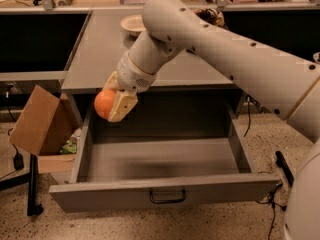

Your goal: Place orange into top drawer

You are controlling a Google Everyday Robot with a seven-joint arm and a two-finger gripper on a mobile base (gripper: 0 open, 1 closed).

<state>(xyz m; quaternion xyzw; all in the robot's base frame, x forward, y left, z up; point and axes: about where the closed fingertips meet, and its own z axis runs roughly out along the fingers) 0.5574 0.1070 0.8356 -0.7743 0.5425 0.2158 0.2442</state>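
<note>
The orange (103, 103) is a round bright fruit held between the cream fingers of my gripper (113, 102). The gripper is shut on it and hangs in front of the desk's front edge, above the back left part of the top drawer (165, 193). The drawer is grey, pulled fully out, with a dark wire handle (167, 196) on its front panel. Its floor (165, 159) is bare. My white arm reaches in from the right across the desk top.
A white bowl (132, 24) sits at the back of the grey desk top (97, 54). A cardboard box (42, 126) leans on the floor left of the drawer. A dark stand leg (32, 186) and cables lie nearby.
</note>
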